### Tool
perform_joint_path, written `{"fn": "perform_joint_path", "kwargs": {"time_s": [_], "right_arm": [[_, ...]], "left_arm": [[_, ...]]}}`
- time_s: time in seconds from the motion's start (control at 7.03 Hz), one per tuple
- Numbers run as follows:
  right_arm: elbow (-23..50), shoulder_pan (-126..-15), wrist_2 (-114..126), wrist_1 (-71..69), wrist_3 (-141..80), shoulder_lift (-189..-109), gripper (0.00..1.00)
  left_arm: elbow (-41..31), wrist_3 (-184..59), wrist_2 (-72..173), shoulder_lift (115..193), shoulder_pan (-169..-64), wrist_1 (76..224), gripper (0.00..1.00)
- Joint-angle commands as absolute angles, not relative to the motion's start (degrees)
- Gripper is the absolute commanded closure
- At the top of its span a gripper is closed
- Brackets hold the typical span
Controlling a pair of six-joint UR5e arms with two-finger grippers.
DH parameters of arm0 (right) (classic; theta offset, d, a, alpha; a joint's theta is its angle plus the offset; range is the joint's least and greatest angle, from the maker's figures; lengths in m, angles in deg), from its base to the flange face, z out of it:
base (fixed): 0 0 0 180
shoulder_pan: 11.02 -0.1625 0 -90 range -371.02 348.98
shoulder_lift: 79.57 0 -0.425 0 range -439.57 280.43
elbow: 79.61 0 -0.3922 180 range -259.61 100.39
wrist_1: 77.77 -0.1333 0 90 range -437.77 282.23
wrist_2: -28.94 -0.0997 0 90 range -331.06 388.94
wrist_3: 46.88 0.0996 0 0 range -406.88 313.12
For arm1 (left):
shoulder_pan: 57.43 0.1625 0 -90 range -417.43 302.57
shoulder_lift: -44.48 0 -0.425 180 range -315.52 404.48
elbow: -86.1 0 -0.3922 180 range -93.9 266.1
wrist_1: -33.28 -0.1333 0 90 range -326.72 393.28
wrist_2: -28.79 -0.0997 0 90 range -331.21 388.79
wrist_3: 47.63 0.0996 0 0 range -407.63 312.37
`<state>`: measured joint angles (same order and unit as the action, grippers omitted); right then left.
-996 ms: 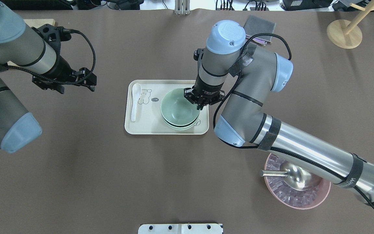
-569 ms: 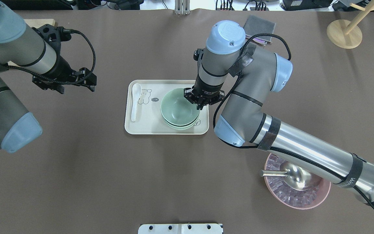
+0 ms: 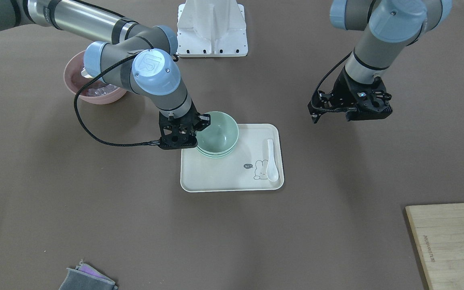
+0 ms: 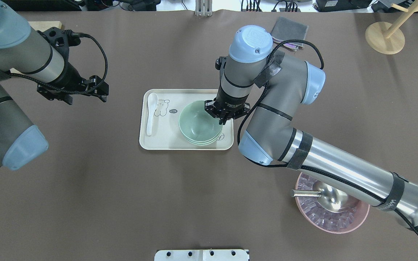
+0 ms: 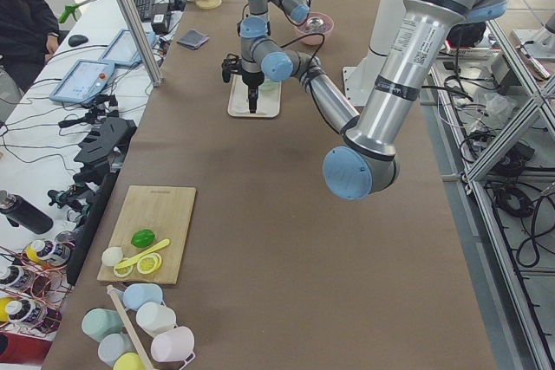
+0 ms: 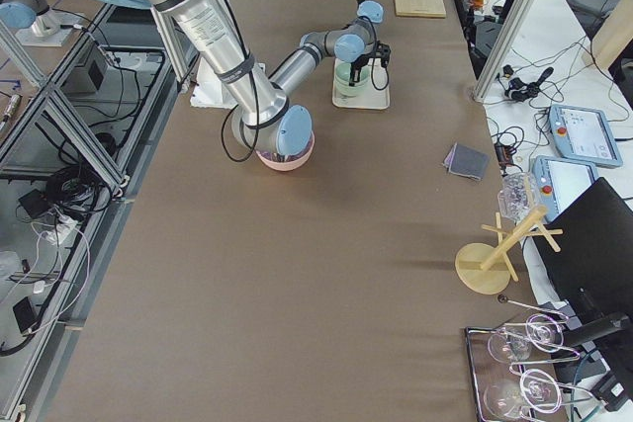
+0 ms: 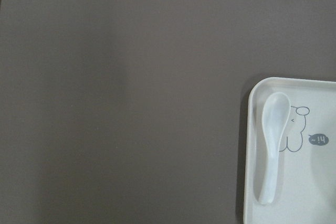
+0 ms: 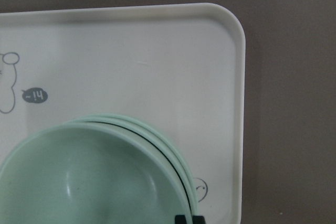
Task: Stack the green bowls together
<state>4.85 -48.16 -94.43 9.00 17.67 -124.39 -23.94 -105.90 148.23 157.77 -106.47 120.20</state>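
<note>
Three pale green bowls (image 4: 199,123) sit nested on the right half of a cream tray (image 4: 158,141); they also show in the front view (image 3: 218,131) and the right wrist view (image 8: 89,177). The top bowl sits slightly tilted over the two below it. My right gripper (image 4: 223,119) is shut on the top bowl's right rim, with its fingertips at the bottom edge of the right wrist view (image 8: 185,217). My left gripper (image 4: 72,90) hangs open and empty above the table, left of the tray.
A white spoon (image 4: 151,112) lies on the tray's left side, beside a rabbit drawing. A pink bowl (image 4: 339,230) of ice with a metal scoop stands at the near right under my right forearm. A grey cloth (image 4: 290,30) and a wooden stand (image 4: 385,38) are at the far right.
My right gripper has shifted the top green bowl slightly sideways over the two below, narrowing the dark gap. The left arm has barely moved.
</note>
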Motion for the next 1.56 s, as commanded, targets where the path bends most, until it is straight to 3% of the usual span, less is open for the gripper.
{"fn": "perform_joint_path", "kwargs": {"time_s": [0.0, 0.85, 1.0, 1.42], "right_arm": [[4.85, -48.11, -94.63, 9.07, 17.72, -124.48, 1.00], [4.50, -48.02, -94.37, 8.10, 17.72, -124.48, 1.00], [4.59, -48.02, -94.19, 8.02, 17.63, -124.48, 0.01], [6.34, -52.22, -98.64, 8.28, 17.80, -123.60, 0.00]], "left_arm": [[-23.94, -105.91, 148.23, 157.77, -106.47, 120.20, 0.02], [-23.32, -105.91, 148.23, 157.85, -106.38, 120.37, 0.02], [-23.23, -105.91, 148.15, 157.85, -106.38, 120.38, 0.02], [-23.06, -105.47, 148.23, 157.94, -106.38, 120.46, 0.02]]}}
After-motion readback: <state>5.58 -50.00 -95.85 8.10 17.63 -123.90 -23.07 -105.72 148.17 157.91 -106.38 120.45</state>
